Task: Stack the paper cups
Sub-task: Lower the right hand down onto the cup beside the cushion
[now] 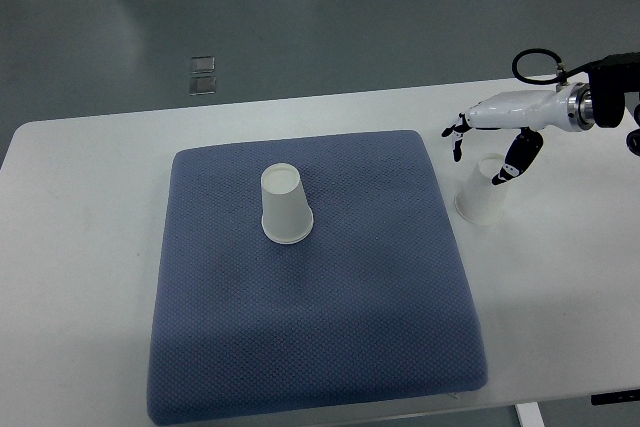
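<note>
You are at the pickup step: the right robot hand (487, 152), fingers spread and empty, hovers over the right-hand cup (482, 190) at centre right of the frame; close on it next, then carry it to the cup on the blue pad (285, 205).

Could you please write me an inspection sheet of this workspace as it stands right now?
Surface: white rectangular table carrying a blue textured fabric mat.
Job's things: one white paper cup, upside down, on the mat; a second white paper cup, also upside down, on the bare table right of the mat. Not yet stacked.
Clutter: nothing seen.
Grippers: right robot hand reaches in from the right edge, fingers spread above and around the second cup's top; grasp not closed. Left robot hand not in view.
Cables: black looped cable at the right forearm.
Surroundings: grey floor with a small square floor plate beyond the table.
</note>
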`<state>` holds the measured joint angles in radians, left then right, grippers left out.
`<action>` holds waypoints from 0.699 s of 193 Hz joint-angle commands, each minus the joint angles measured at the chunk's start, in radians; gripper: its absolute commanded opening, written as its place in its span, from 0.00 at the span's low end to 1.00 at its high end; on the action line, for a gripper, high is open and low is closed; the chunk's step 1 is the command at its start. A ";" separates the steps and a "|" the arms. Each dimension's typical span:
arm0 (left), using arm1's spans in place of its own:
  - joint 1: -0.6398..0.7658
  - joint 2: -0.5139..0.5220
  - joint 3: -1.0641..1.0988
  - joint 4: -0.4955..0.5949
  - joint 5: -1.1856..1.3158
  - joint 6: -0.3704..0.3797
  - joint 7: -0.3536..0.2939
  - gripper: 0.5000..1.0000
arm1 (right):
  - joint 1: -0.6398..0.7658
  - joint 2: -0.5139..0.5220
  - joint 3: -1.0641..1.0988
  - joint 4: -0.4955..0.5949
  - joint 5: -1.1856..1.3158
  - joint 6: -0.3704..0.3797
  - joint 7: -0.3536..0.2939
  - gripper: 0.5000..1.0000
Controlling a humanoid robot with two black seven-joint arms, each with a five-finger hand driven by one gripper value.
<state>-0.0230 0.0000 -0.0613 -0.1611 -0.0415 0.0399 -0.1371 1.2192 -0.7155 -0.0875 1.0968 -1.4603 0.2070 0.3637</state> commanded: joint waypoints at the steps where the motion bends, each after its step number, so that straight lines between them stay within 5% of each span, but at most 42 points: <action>1: 0.000 0.000 0.000 0.000 0.000 0.000 0.001 1.00 | -0.018 0.007 0.000 0.000 -0.008 -0.021 0.000 0.81; 135: 0.000 0.000 0.000 0.000 0.000 0.000 -0.001 1.00 | -0.089 0.018 -0.049 -0.063 -0.071 -0.169 0.001 0.81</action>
<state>-0.0230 0.0000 -0.0613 -0.1611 -0.0414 0.0399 -0.1375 1.1412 -0.7068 -0.1362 1.0487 -1.5105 0.0570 0.3649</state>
